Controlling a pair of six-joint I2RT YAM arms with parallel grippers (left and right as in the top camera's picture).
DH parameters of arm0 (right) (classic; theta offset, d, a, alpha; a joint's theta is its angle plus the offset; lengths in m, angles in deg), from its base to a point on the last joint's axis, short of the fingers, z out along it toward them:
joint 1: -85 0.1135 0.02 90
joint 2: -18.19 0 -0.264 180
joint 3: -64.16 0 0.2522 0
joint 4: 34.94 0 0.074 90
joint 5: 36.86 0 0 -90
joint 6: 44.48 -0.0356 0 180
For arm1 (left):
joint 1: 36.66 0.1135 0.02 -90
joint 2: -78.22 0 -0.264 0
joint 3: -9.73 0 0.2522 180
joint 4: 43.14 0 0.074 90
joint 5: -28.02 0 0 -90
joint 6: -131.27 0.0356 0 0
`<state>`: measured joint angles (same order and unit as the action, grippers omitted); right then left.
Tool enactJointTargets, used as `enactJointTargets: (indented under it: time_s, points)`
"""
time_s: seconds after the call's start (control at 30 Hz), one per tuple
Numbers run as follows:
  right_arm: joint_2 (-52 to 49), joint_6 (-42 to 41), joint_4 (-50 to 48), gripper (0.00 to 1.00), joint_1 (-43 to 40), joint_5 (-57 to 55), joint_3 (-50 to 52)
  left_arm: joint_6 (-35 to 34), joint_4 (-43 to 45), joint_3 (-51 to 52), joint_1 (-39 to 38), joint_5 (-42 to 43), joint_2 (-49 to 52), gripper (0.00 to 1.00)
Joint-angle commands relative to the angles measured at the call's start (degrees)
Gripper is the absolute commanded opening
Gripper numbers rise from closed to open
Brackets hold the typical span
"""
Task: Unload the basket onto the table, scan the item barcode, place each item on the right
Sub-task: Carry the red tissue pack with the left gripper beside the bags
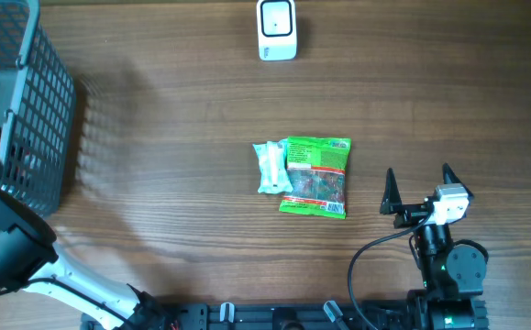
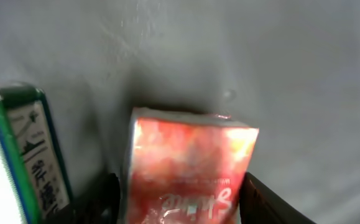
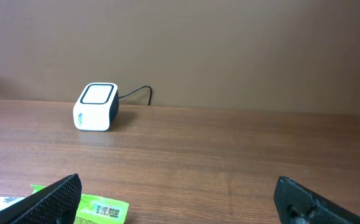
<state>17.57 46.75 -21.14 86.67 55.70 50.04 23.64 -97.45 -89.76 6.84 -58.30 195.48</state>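
On the table (image 1: 182,110), the basket (image 1: 36,101) fills the ten o'clock corner. The right gripper (image 1: 418,169) sits at four o'clock, jaws wide apart and empty. A green pack (image 1: 315,176) lies at centre, with a white pack (image 1: 271,169) touching it at nine o'clock. The scanner (image 1: 276,29) stands at twelve. The left gripper (image 2: 180,186) straddles a red pack (image 2: 192,162) (grey floor beneath, a box (image 2: 18,149) at its nine o'clock). Whether it grips cannot be told.

Open table (image 1: 182,92) lies between the green packet (image 1: 315,176) and the scanner (image 1: 276,30); the basket (image 1: 27,110) walls the left.
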Motion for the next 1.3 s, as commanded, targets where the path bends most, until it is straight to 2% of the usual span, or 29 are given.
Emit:
enactJointTargets:
  time_s: [0.0, 0.07, 0.17, 0.3, 0.37, 0.43, 0.5, 0.53, 0.57, 0.67, 0.73, 0.8, 0.87, 0.93, 1.03, 1.17, 1.23, 1.27]
  points:
    - [0.3, 0.2, -0.1, 1.0, -0.2, 0.5, 0.1, 0.5, 1.7, 2.9, -0.4, -0.8, 1.0, 0.49]
    - [0.3, 0.2, -0.1, 1.0, -0.2, 0.5, 0.1, 0.5, 2.0, 2.4, -0.3, -0.8, 0.9, 0.46]
    - [0.3, 0.2, -0.1, 1.0, -0.2, 0.5, 0.1, 0.5, -1.9, -3.0, -0.3, -0.6, -1.2, 0.44]
    - [0.3, 0.2, -0.1, 1.0, -0.2, 0.5, 0.1, 0.2, -9.5, -15.0, -0.3, -0.6, -9.6, 0.46]
    - [0.3, 0.2, -0.1, 1.0, -0.2, 0.5, 0.1, -3.0, -12.0, -19.5, -0.3, 0.1, -15.8, 0.47]
    - [0.3, 0.2, -0.1, 1.0, -0.2, 0.5, 0.1, -5.6, -12.2, -19.9, -0.3, 5.4, -20.8, 0.47]
    - [0.3, 0.2, -0.1, 1.0, -0.2, 0.5, 0.1, -6.8, -14.3, -19.9, -1.1, 14.8, -25.3, 0.48]
    - [0.3, 0.2, -0.1, 1.0, -0.2, 0.5, 0.1, -6.8, -17.8, -19.9, -3.5, 19.3, -27.4, 0.5]
    - [0.3, 0.3, -0.1, 1.0, -0.2, 0.5, 0.1, -6.3, -20.0, -19.9, -5.7, 20.1, -28.1, 0.52]
    - [0.3, 0.2, -0.1, 1.0, -0.2, 0.5, 0.1, -0.6, -28.5, -19.6, -15.5, 19.8, -28.2, 0.52]
    - [0.3, 0.2, -0.1, 1.0, -0.2, 0.5, 0.1, 1.4, -32.0, -15.8, -24.5, 17.8, -28.1, 0.52]
    - [0.3, 0.3, -0.1, 1.0, -0.2, 0.5, 0.1, 1.4, -31.2, -7.7, -34.6, 11.8, -28.1, 0.52]
    - [0.3, 0.2, -0.1, 1.0, -0.2, 0.5, 0.1, 0.3, -25.9, 2.7, -42.3, 9.7, -28.1, 0.52]
    - [0.3, 0.2, -0.1, 1.0, -0.2, 0.5, 0.1, -2.6, -13.3, 16.3, -49.3, 9.2, -27.8, 0.52]
    - [0.3, 0.2, -0.1, 1.0, -0.2, 0.5, 0.1, -2.6, 3.8, 30.4, -55.6, 4.8, -26.6, 0.52]
    - [0.3, 0.3, -0.1, 1.0, -0.2, 0.5, 0.1, -2.2, 4.4, 29.0, -57.4, 4.1, -27.1, 0.55]
    - [0.3, 0.2, -0.1, 1.0, -0.2, 0.5, 0.1, -0.6, 1.6, 26.8, -58.7, 4.1, -28.3, 0.53]
    - [0.3, 0.2, -0.1, 1.0, -0.2, 0.5, 0.1, -1.3, 0.2, 26.8, -59.8, 3.0, -28.7, 0.49]
